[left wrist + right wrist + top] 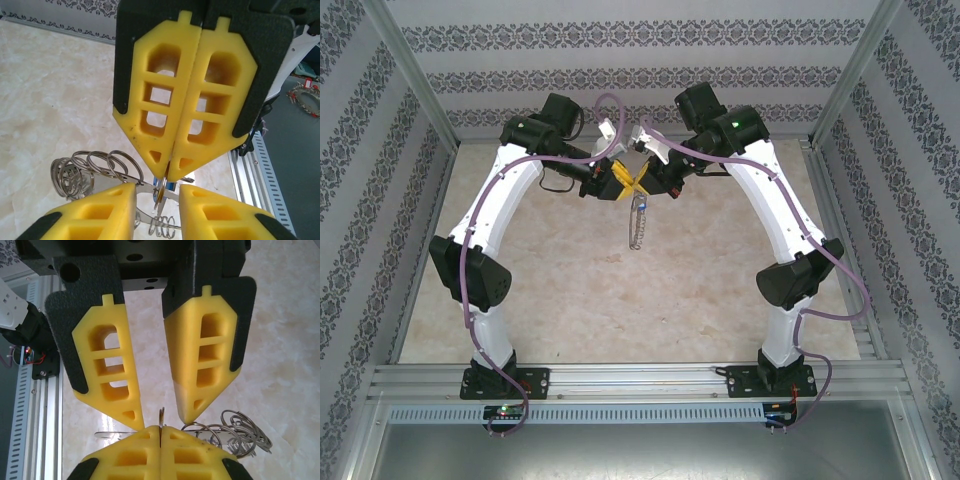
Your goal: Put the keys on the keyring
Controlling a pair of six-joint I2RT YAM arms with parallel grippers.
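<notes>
Right gripper (167, 176) as landmark, raised above the table (720, 300) towards its far side; its yellow pads (160, 76) are pressed flat together along their whole length, nipping at the tips a thin ring seen edge-on, part of the keyring (639, 228); keyring hanging straight down from the right gripper, clear of the table, its coiled silver rings bunched to one side below the tips in the left wrist view. Key (171, 186) immediately below the right gripper's tips, only a sliver of its blue head showing just beside the nipped ring; whether it is threaded on the keyring cannot be told. Left gripper (162, 423) directly opposite the right gripper, tip to tip with it, jaws moderately wide apart and holding nothing; its fingertips (187, 415) flank the right gripper's tips, the edge-on ring standing in the gap between them, touching neither as far as the right wrist view shows. Left arm (505, 200) and right arm (775, 215) arch inward from the near edge to meet at the left gripper, purple cables (468, 300) running along both. Aluminium rail (40, 405) lies well behind the left gripper in the right wrist view, along the table edge.
</notes>
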